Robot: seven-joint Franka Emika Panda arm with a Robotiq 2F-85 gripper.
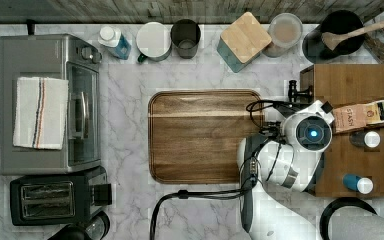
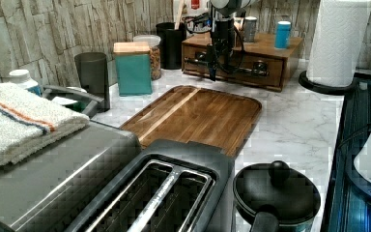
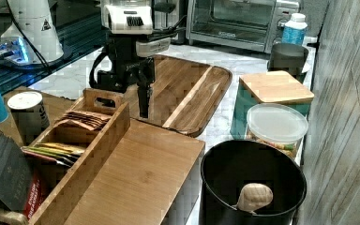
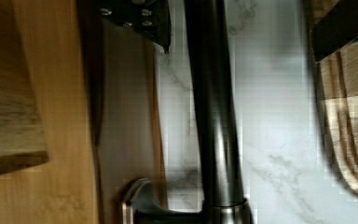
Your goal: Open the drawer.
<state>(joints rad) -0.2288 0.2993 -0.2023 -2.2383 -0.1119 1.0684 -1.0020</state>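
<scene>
Heads up: gripper (image 4: pixel 235 28) spread wide, 1 finger (image 4: pixel 140 18) each side of handle bar (image 4: pixel 214 140). Drawer (image 2: pixel 236 65) at top view's 3 o'clock, looks closed. Pull before clamping, you'll slip off.

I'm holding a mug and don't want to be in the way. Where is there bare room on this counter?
The rounded wooden cutting board is bare, as is the marble strip between it and the steel toaster oven. The back row is crowded with a teal canister, jars and cups. Avoid the gap by the wooden drawer's black bar handle, where the robot's hand works.
</scene>
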